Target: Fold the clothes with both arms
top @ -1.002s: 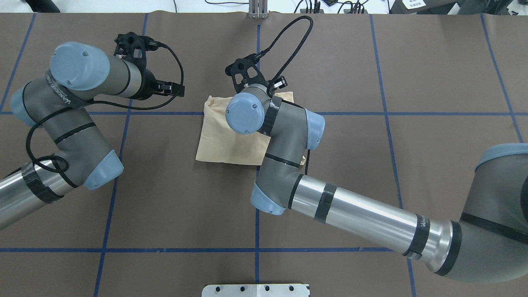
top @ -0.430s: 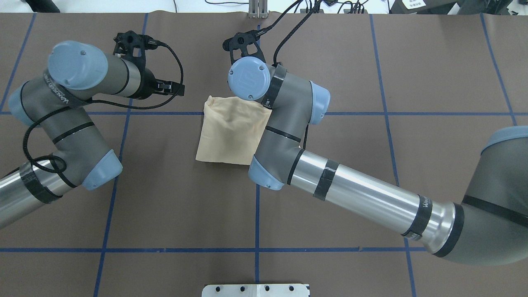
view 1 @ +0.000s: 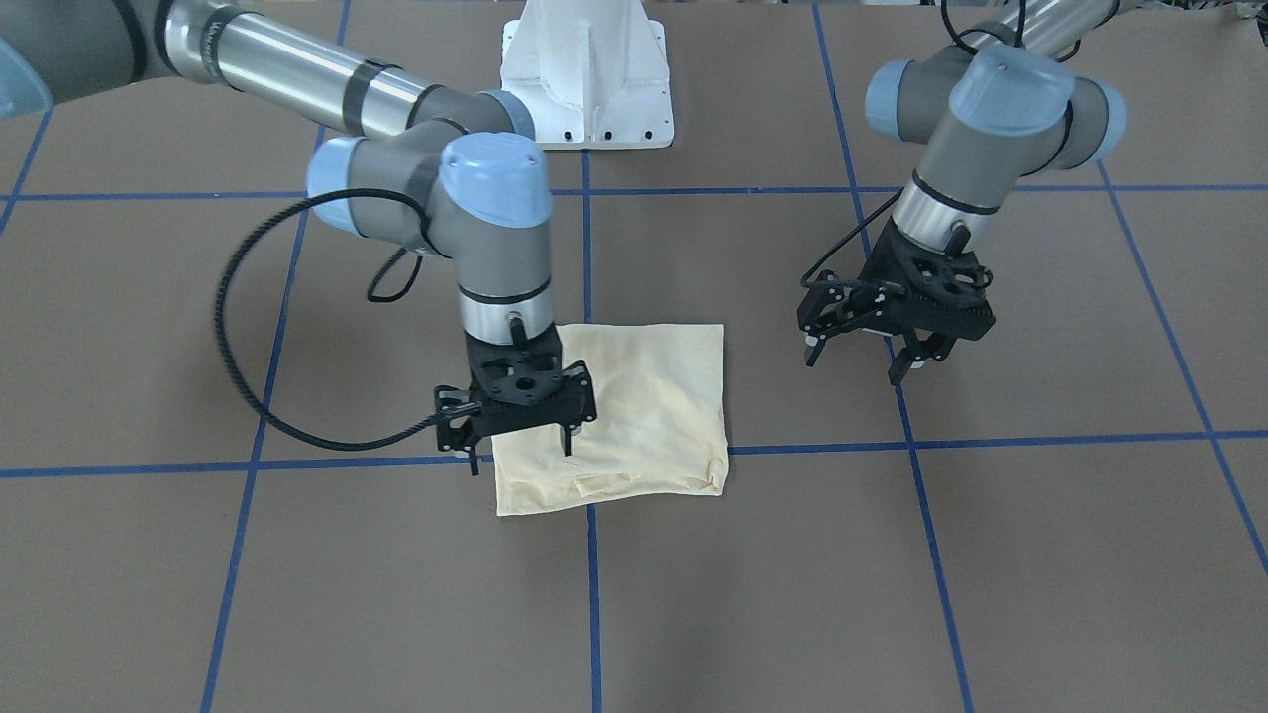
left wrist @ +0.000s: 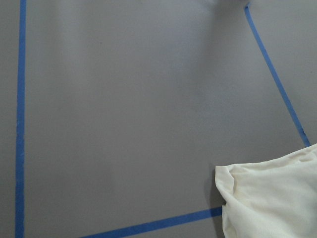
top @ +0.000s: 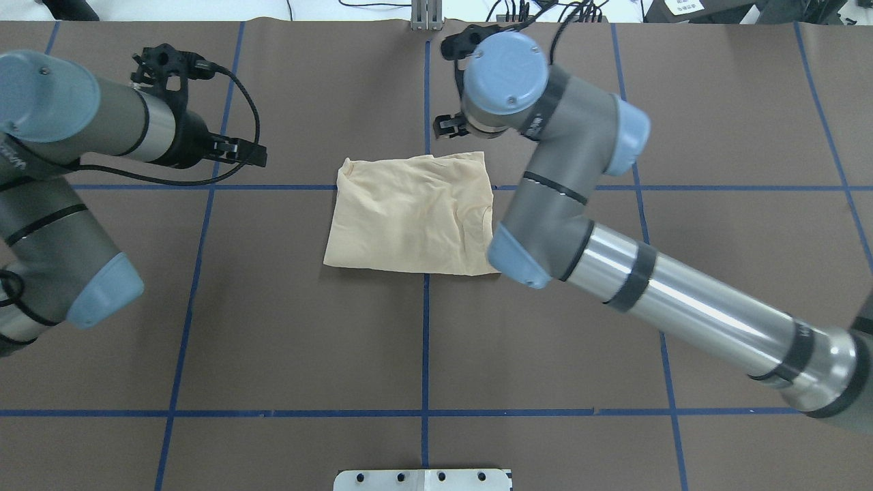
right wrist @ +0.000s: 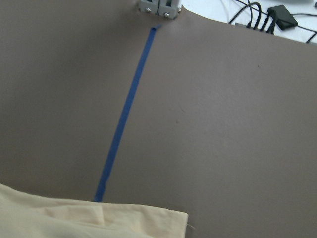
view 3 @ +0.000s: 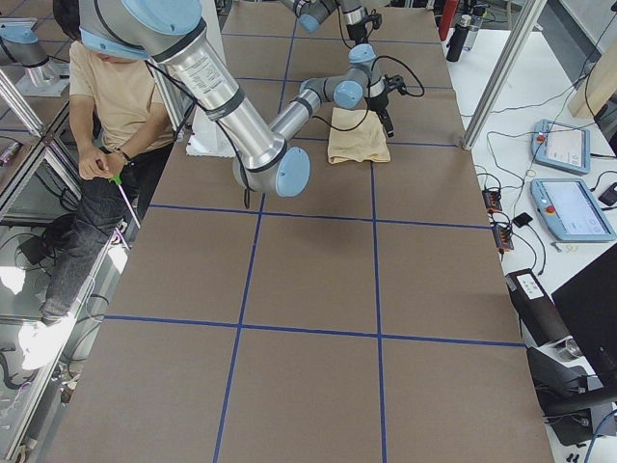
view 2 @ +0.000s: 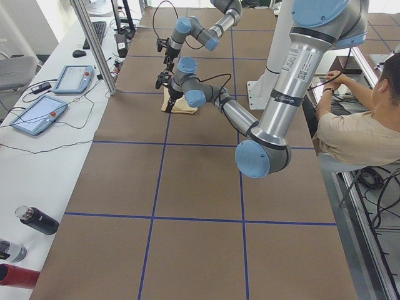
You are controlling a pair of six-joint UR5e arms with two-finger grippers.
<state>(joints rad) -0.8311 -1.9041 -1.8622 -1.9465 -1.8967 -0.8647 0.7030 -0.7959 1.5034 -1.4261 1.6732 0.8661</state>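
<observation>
The clothes are one pale cream-yellow shirt, folded into a rough rectangle and lying flat mid-table. My right gripper hovers open over the shirt's far corner, on the robot's right, with nothing between its fingers. In the overhead view the right arm hides only a little of the shirt. My left gripper hangs open and empty above bare table, well clear of the shirt. A shirt corner shows in the left wrist view. A shirt edge shows in the right wrist view. No print is visible.
Blue tape lines grid the brown table cover. The white pedestal base stands at the robot's side. A metal bracket sits at the far edge. A seated person and tablets are beside the table.
The right arm has risen and moved a little to the right, uncovering more of the shirt. The left arm has drawn back to the left, further from the shirt.
</observation>
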